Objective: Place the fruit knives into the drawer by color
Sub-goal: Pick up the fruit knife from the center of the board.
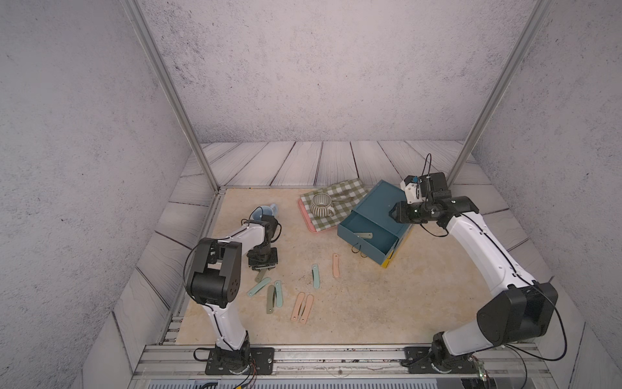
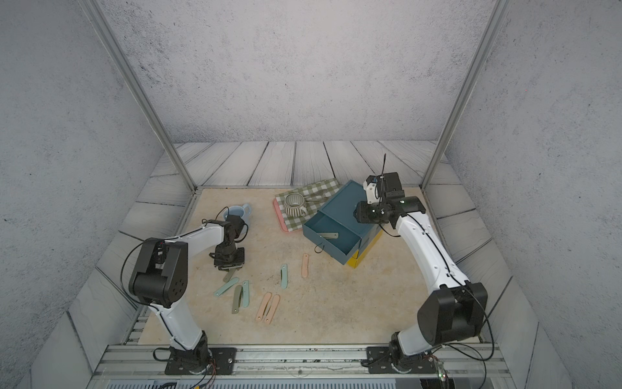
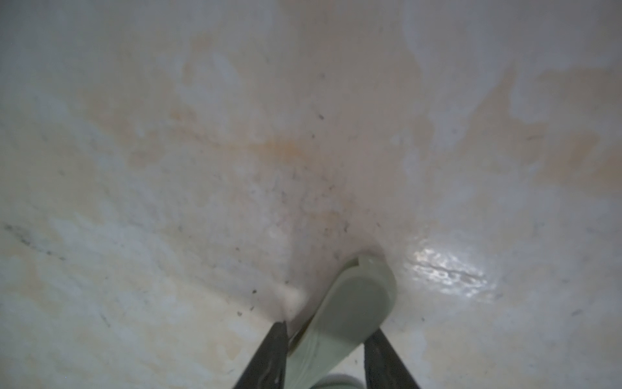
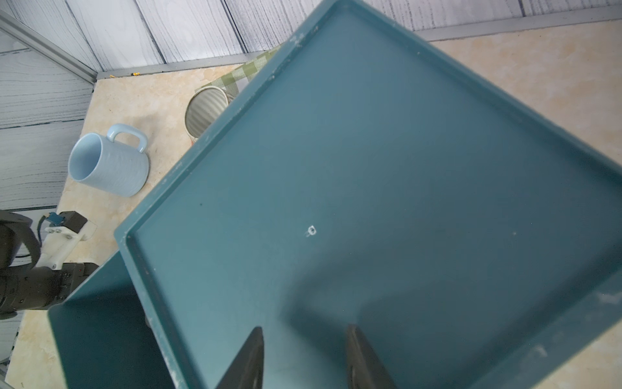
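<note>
Fruit knives (image 1: 315, 276) lie loose on the surface (image 1: 420, 303), seven of them mid-way toward its left edge. An olive-grey knife (image 1: 365, 235) rests inside the pulled-out teal top drawer (image 1: 358, 224) of the chest (image 1: 377, 202) near the far right corner. The left pincer (image 1: 262, 268) straddles a second olive-grey knife (image 3: 350, 313), its fingers (image 3: 274, 353) close on both sides; whether they pinch it I cannot tell. The right pincer (image 4: 306, 353) hangs over the chest's top, fingers apart, holding nothing.
</note>
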Controlling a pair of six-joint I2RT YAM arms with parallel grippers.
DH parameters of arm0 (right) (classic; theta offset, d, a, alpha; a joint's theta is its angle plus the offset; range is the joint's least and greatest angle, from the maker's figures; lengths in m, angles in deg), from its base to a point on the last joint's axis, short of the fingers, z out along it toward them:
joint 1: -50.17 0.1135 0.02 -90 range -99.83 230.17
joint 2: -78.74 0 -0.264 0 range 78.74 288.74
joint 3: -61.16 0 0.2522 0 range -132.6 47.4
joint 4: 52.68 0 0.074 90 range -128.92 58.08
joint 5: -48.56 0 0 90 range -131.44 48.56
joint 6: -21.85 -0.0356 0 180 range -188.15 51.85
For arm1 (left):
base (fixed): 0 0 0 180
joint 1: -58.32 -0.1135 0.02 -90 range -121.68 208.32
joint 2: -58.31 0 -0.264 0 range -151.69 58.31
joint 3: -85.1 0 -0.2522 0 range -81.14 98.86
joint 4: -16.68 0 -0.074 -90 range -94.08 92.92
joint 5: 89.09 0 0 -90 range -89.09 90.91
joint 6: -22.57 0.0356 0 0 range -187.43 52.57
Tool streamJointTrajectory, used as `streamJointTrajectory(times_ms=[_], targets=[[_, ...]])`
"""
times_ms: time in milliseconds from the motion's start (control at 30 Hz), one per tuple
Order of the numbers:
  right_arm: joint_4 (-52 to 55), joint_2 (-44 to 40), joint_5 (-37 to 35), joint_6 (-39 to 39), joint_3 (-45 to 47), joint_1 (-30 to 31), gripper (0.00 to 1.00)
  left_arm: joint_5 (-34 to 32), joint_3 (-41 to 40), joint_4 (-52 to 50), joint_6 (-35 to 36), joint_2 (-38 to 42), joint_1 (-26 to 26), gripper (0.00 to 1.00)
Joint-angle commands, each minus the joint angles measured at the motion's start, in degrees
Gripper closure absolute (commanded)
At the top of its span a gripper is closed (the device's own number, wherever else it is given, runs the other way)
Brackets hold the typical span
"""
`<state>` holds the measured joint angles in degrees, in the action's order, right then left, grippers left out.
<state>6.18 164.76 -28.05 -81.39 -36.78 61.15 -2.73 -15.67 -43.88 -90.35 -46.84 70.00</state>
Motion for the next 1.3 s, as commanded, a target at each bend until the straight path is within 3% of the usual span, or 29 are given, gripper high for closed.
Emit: streamJointTrajectory(times_ms=[0, 267, 633, 1267], targets=[[12.11, 3.63, -3.02, -0.56, 3.54, 0.01, 0.59, 0.45, -0.18, -2.51, -0.03, -2.60, -0.72, 0.64], [12.09, 3.84, -2.83, -0.66, 3.39, 0.00, 0.59, 3.04, 3.87, -3.33, -0.39, -5.45, -0.77, 0.85], [12.10, 4.25, -2.93, -0.56, 3.24, 0.00, 0.59, 2.62, 7.61, -4.25, -0.44, -7.90, -0.75, 0.99], [12.21, 3.90, -2.97, -0.77, 2.82, 0.00, 0.58, 3.20, 7.83, -4.26, -1.43, -5.65, -0.27, 1.00]])
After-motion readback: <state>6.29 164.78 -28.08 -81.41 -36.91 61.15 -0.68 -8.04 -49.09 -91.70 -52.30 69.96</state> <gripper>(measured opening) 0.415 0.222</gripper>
